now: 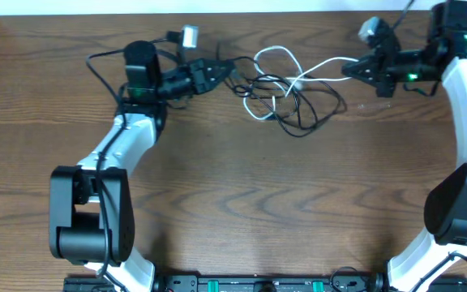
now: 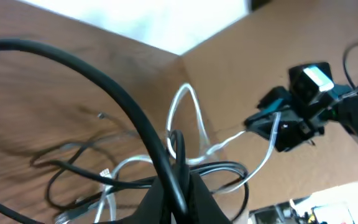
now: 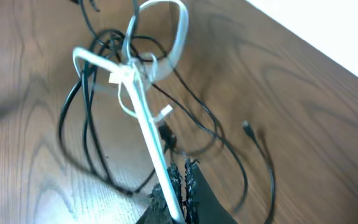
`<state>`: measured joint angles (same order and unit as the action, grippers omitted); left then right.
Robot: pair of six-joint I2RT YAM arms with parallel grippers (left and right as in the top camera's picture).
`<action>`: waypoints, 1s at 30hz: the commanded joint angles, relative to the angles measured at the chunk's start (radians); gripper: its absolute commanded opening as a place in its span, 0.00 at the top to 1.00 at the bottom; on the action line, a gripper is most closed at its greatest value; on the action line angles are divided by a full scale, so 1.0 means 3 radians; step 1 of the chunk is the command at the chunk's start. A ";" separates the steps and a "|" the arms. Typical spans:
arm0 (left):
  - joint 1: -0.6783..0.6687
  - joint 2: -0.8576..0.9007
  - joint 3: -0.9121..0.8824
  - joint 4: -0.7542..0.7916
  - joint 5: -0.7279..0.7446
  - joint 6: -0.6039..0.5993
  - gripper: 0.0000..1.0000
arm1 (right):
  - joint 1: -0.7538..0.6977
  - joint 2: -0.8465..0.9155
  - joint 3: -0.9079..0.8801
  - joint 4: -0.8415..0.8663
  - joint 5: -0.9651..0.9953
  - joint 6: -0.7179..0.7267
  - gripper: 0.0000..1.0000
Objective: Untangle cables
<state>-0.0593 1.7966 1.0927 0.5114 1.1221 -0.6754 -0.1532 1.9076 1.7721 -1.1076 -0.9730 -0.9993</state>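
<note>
A tangle of cables lies on the wooden table between my two grippers. The white cable (image 1: 278,58) loops through thin black cables (image 1: 302,109). My left gripper (image 1: 224,71) points right at the tangle's left side and is shut on a black cable (image 2: 135,115) that runs between its fingers (image 2: 201,196). From the right, my right gripper (image 1: 349,70) is shut on the white cable (image 3: 145,118), which curves slackly down from its fingertips (image 3: 194,186) towards the knot. One black plug end (image 3: 246,126) lies loose on the wood.
The table's back edge (image 1: 298,11) runs close behind the tangle, with a pale wall beyond. Both arms' bases stand at the front, left (image 1: 87,219) and right (image 1: 460,211). Bare wood (image 1: 282,203) stretches in front of the cables.
</note>
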 commanded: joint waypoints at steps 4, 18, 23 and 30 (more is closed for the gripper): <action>0.0275 -0.0066 0.0037 -0.0209 -0.0029 0.0132 0.92 | -0.0323 -0.0017 0.0018 -0.0022 -0.0299 0.0126 0.99; 0.0595 -0.0066 0.0037 -0.0207 -0.0057 0.0570 0.92 | -0.0825 -0.0017 0.0018 -0.0015 -0.0323 0.0155 0.99; 0.0916 -0.0066 0.0037 -0.0209 -0.0141 0.0580 0.92 | -0.1199 -0.0017 0.0018 -0.0013 -0.0243 0.0266 0.99; 0.1170 -0.0066 0.0037 -0.0310 -0.0140 0.0580 0.93 | -0.1656 -0.0018 0.0018 0.0048 -0.0242 0.0501 0.99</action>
<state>0.2604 1.7966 1.0927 0.4297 1.0966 -0.5220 -0.5888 1.9076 1.7721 -1.0969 -1.0367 -0.9089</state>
